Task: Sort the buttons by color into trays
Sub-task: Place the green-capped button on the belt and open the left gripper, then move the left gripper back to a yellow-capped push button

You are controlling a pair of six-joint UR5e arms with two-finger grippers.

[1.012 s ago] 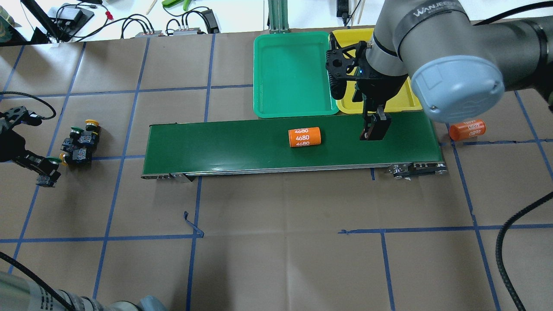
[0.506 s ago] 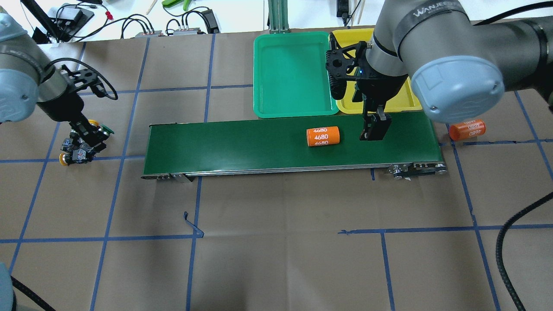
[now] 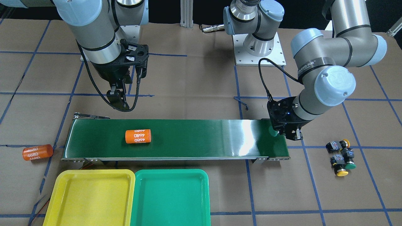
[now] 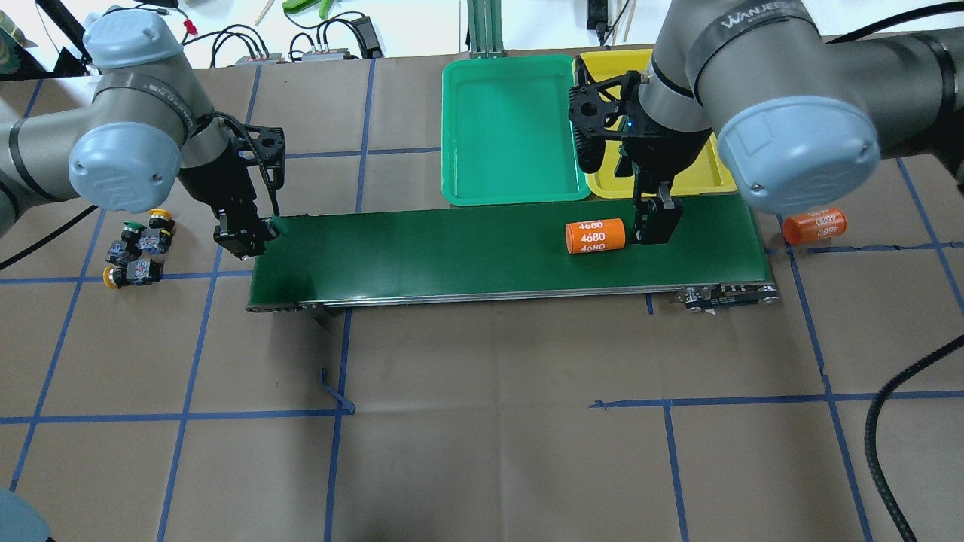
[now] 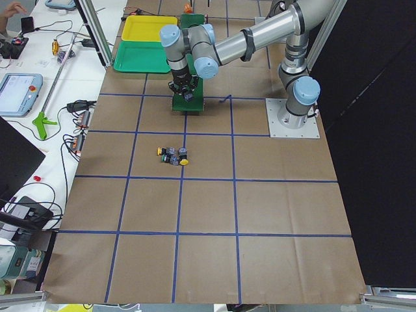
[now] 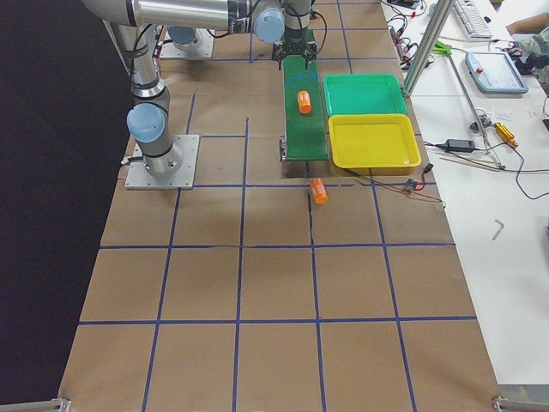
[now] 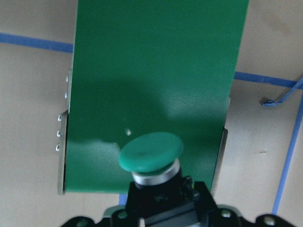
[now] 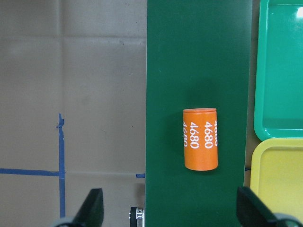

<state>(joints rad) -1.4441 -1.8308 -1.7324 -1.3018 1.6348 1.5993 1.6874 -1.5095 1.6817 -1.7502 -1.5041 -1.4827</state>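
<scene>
My left gripper (image 4: 252, 229) is shut on a green-capped button (image 4: 277, 223) and holds it over the left end of the belt; the left wrist view shows the cap (image 7: 151, 151) above the belt, and it shows in the front view (image 3: 274, 132) too. Three more buttons (image 4: 139, 252), two yellow and one green, lie clustered on the paper left of the belt (image 3: 340, 155). The green tray (image 4: 512, 128) and yellow tray (image 4: 712, 177) sit behind the belt's right half. My right gripper (image 4: 654, 226) hangs open and empty over the belt, fingers (image 8: 92, 208) wide apart.
A long dark green conveyor belt (image 4: 452, 256) crosses the middle. An orange "4680" cylinder (image 4: 595, 235) lies on it just left of my right gripper, also in the right wrist view (image 8: 200, 139). A second cylinder (image 4: 815, 226) lies on the paper past the belt's right end.
My left arm has carried the green button from the cluster rightward to the belt's left end. The orange cylinder has moved right along the belt toward my right gripper, which stayed put.
</scene>
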